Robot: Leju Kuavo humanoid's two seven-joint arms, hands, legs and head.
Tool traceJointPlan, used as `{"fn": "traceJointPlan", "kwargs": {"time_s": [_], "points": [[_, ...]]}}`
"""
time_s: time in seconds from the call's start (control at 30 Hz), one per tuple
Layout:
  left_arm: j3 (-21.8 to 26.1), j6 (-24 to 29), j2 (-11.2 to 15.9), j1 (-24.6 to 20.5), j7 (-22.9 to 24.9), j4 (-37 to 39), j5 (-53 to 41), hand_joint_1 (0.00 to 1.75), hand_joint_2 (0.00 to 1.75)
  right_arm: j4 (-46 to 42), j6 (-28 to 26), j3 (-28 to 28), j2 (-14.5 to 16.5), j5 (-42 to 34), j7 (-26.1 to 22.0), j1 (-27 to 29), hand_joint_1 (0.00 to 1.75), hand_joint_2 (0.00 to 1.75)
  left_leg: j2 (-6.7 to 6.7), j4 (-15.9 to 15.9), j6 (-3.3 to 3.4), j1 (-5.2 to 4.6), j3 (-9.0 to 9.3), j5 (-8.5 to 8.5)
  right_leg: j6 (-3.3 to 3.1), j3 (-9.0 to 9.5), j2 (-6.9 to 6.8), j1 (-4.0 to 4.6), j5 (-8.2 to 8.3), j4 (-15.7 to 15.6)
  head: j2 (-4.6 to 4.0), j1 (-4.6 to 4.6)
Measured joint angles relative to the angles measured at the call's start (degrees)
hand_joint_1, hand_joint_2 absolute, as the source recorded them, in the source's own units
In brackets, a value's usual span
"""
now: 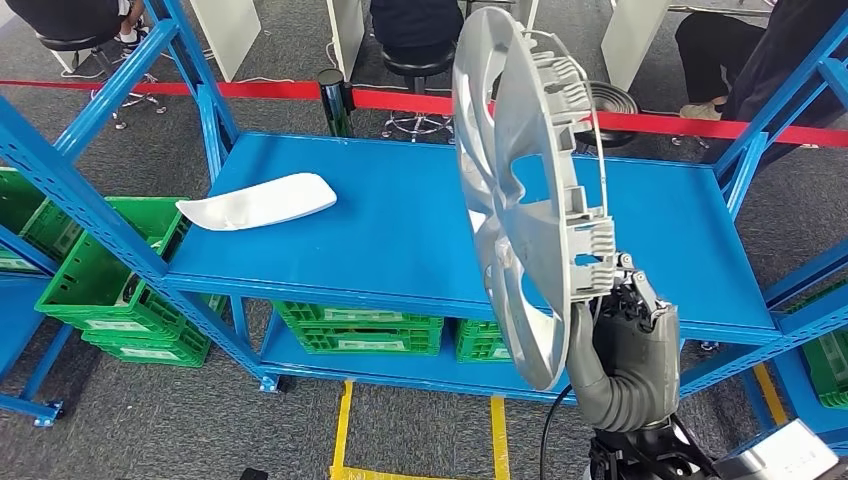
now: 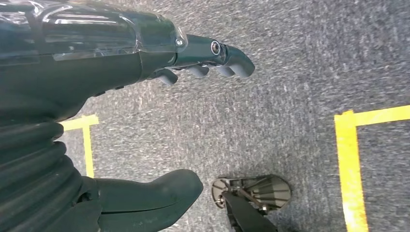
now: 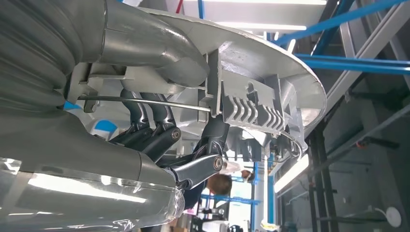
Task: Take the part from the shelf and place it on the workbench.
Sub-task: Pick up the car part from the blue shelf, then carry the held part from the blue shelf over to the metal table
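A large silver wheel cover (image 1: 525, 190) stands on edge in the air above the blue shelf board (image 1: 400, 230), lifted clear of it. My right hand (image 1: 625, 345) grips its lower rim from below, thumb on the back face and fingers behind on the ribbed clips. In the right wrist view the thumb (image 3: 159, 48) presses the wheel cover (image 3: 270, 87) rim while the dark fingers (image 3: 203, 145) curl behind it. My left hand (image 2: 193, 58) hangs over the grey carpet, fingers apart and holding nothing.
A white curved plastic part (image 1: 262, 201) lies on the shelf's left side. Green crates (image 1: 110, 280) sit under and left of the shelf. Blue uprights (image 1: 90, 200) frame both sides. Red barrier tape (image 1: 400, 100) and seated people are behind. Yellow floor tape (image 2: 348, 164) marks the carpet.
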Motion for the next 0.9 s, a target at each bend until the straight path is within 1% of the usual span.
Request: {"fn": "traceJointPlan", "kwargs": {"time_s": [0.23, 0.27, 0.33, 0.37, 0.4, 0.43, 0.47, 0.5, 0.53, 0.57, 0.6, 0.63, 0.7, 0.73, 0.77, 0.8, 0.83, 0.87, 0.9], "points": [[0.0, 0.0, -0.1, 0.0, -0.8, 0.0, 0.1, 0.00, 1.75, 0.0, -0.2, -0.7, 0.0, -0.2, 0.2, 0.0, 1.75, 1.75, -0.13, 0.4, 0.41, -0.35, -0.12, -0.18, 0.33, 0.02, -0.03, -0.27, 0.20, -0.2, 0.00, -0.25], [0.0, 0.0, -0.1, 0.0, -0.8, 0.0, 0.2, 0.00, 1.75, 0.0, -0.2, -0.7, 0.0, -0.2, 0.3, 0.0, 1.75, 1.75, -0.14, 0.4, 0.56, -0.41, -0.14, -0.08, 0.51, 0.04, -0.02, -0.33, 0.34, -0.3, 0.00, -0.29], [0.0, 0.0, -0.2, 0.0, -0.8, 0.0, 0.2, 0.00, 1.75, -0.1, -0.2, -1.0, 0.0, -0.2, 0.4, 0.0, 1.75, 1.75, -0.11, -0.3, 0.99, -0.18, 0.00, 0.54, 0.93, 0.03, 0.07, -0.31, 0.37, -0.4, 0.00, -0.50], [0.0, 0.0, -0.3, -0.1, -0.8, 0.0, 0.2, 0.00, 1.75, -0.2, -0.3, -1.2, 0.0, -0.1, 0.4, 0.0, 1.75, 1.75, -0.06, -0.7, 1.26, 0.03, 0.08, 0.92, 1.14, -0.33, 0.11, -0.27, -0.41, 0.4, 0.00, -0.45], [0.0, 0.0, -0.4, -0.1, -0.7, 0.0, 0.2, 0.00, 1.75, -0.3, -0.3, -1.4, 0.0, -0.1, 0.5, 0.0, 1.75, 1.75, -0.02, -1.0, 1.46, 0.26, 0.15, 1.25, 1.29, -1.05, 0.14, -0.24, -1.79, 2.2, 0.00, -0.24], [0.0, 0.0, -0.5, -0.1, -0.7, 0.0, 0.2, 0.00, 1.75, -0.3, -0.3, -1.5, 0.0, 0.0, 0.5, -0.1, 1.75, 1.75, 0.01, -1.2, 1.57, 0.36, 0.16, 1.41, 1.46, -2.33, 0.12, -0.30, -3.76, 5.3, 0.00, 0.13], [0.0, -0.1, -0.5, -0.1, -0.7, 0.0, 0.2, 0.00, 1.75, -0.3, -0.3, -1.6, 0.0, 0.0, 0.6, -0.1, 1.75, 1.75, 0.02, -1.2, 1.66, 0.39, 0.11, 1.50, 1.62, -3.90, 0.12, -0.33, -5.83, 9.3, 0.00, 0.55], [0.0, -0.1, -0.6, -0.1, -0.7, 0.0, 0.2, 0.00, 1.75, -0.3, -0.3, -1.7, 0.0, 0.1, 0.7, -0.1, 1.75, 1.75, 0.02, -1.2, 1.65, 0.40, 0.10, 1.53, 1.74, -5.30, 0.11, -0.38, -7.18, 12.8, 0.00, 0.85], [0.0, -0.1, -0.7, 0.0, -0.6, 0.0, 0.2, 0.00, 1.75, -0.2, -0.3, -1.7, 0.0, 0.1, 0.8, -0.1, 1.75, 1.75, 0.01, -1.2, 1.62, 0.40, 0.09, 1.54, 1.80, -6.21, 0.09, -0.42, -7.66, 15.2, 0.00, 1.11], [0.0, -0.1, -0.7, 0.0, -0.6, 0.0, 0.2, 0.00, 1.75, -0.2, -0.3, -1.8, 0.0, 0.2, 0.9, -0.1, 1.75, 1.75, -0.02, -1.1, 1.59, 0.41, 0.09, 1.55, 1.80, -6.28, 0.08, -0.45, -7.08, 15.6, 0.00, 1.29], [0.0, -0.1, -0.8, 0.0, -0.6, 0.0, 0.2, 0.00, 1.75, -0.2, -0.3, -1.9, 0.0, 0.2, 1.0, -0.1, 1.75, 1.75, -0.08, -1.0, 1.52, 0.42, 0.10, 1.53, 1.74, -5.32, 0.06, -0.51, -5.38, 13.7, 0.00, 1.48], [0.0, -0.1, -0.9, 0.0, -0.6, 0.0, 0.2, 0.00, 1.75, -0.2, -0.3, -1.9, 0.0, 0.2, 1.0, -0.1, 1.75, 1.75, -0.16, -0.9, 1.41, 0.44, 0.12, 1.46, 1.64, -3.69, 0.05, -0.57, -3.25, 10.3, 0.00, 1.67], [0.0, -0.1, -1.0, -0.1, -0.6, 0.0, 0.2, 0.00, 1.75, -0.3, -0.3, -1.9, 0.0, 0.2, 1.1, -0.1, 1.75, 1.75, -0.29, -0.6, 0.89, 0.41, -0.14, 1.34, 1.15, -0.17, 0.09, -0.53, -0.59, 3.1, 0.00, 1.93], [0.0, -0.2, -1.0, -0.1, -0.5, 0.0, 0.2, 0.00, 1.75, -0.3, -0.2, -2.0, 0.0, 0.2, 1.1, -0.1, 1.75, 1.75, -0.34, -0.4, 0.52, 0.35, -0.36, 1.37, 0.85, 0.73, 0.13, -0.43, -0.23, 1.1, 0.00, 1.99], [0.0, -0.2, -1.1, -0.1, -0.4, 0.0, 0.2, 0.00, 1.75, -0.3, -0.2, -2.0, 0.0, 0.2, 1.2, -0.2, 1.75, 1.75, -0.35, -0.3, 0.16, 0.31, -0.62, 1.47, 0.52, 1.08, 0.17, -0.30, -0.39, 0.2, 0.00, 1.96], [0.0, -0.2, -1.1, -0.1, -0.3, 0.0, 0.2, 0.00, 1.75, -0.4, -0.3, -2.0, -0.1, 0.3, 1.2, -0.2, 1.75, 1.75, -0.36, -0.2, -0.19, 0.26, -0.81, 1.62, 0.25, 1.01, 0.20, -0.19, -0.17, 0.0, 0.00, 1.85], [0.0, -0.2, -1.1, -0.1, -0.2, 0.0, 0.2, 0.00, 1.75, -0.4, -0.3, -2.0, -0.1, 0.3, 1.3, -0.2, 1.75, 1.75, -0.34, -0.2, -0.51, 0.28, -0.98, 1.64, -0.09, 0.89, 0.14, -0.25, -0.06, -0.1, 0.00, 1.69], [0.0, -0.2, -1.1, -0.1, -0.2, 0.0, 0.2, 0.00, 1.75, -0.4, -0.3, -2.0, -0.1, 0.3, 1.4, -0.2, 1.75, 1.75, -0.28, 0.0, -0.80, 0.33, -1.07, 1.33, -0.44, 0.81, 0.04, -0.33, 0.10, -0.3, 0.00, 1.50], [0.0, -0.2, -1.2, -0.1, -0.1, 0.0, 0.2, 0.00, 1.75, -0.4, -0.3, -2.0, -0.2, 0.3, 1.5, -0.2, 1.75, 1.75, -0.22, 0.8, -1.10, 0.41, -1.40, 0.29, -0.85, 0.66, -0.07, -0.42, 0.35, -0.4, 0.00, 1.23]]}}
